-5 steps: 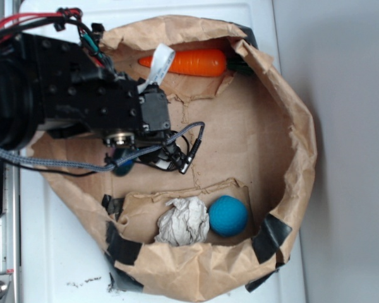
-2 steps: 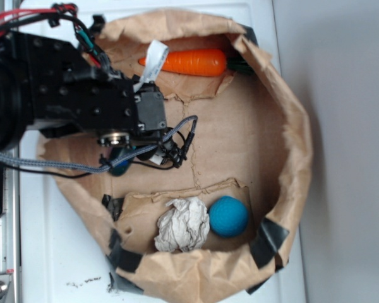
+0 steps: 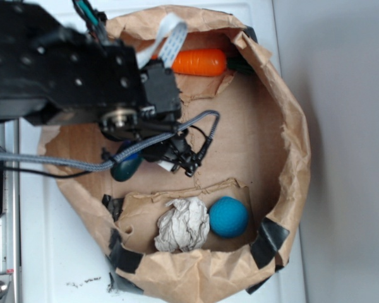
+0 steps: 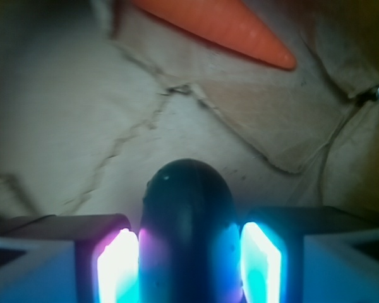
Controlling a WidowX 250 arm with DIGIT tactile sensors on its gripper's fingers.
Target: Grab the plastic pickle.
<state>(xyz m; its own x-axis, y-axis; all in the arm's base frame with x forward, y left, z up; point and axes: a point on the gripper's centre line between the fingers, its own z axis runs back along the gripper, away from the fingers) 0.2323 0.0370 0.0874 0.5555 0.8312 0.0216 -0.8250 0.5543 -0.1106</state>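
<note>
While its rounded end juts forward toward the wrist camera's scene, the smooth dark green capsule-shaped plastic pickle sits squeezed between the two glowing finger pads of the black robot gripper, whose jaws press against both of its flanks, so the tool is clamped on the toy. From the exterior view only a dark green-blue rounded tip of the pickle shows, poking out beneath the gripper and the bulky black arm body that hangs over it; whether the pickle touches the floor under it or is raised off it cannot be told. Below the pickle spreads the creased brown paper floor of the wide, crumpled brown paper bag, whose rolled rim rings everything and is patched with black tape on the pickle's far-right lower side. A grey braided cable runs just beside the pickle and loops past the gripper. Up and to the right of the pickle, well apart, lies the orange plastic carrot against the bag's upper rim; the wrist view shows its pointed tip ahead of the pickle. Down and to the right of the pickle, on a flap of cardboard, rests a crumpled ball of whitish paper, touching the round blue ball on its right. The bag stands on a white surface.
</note>
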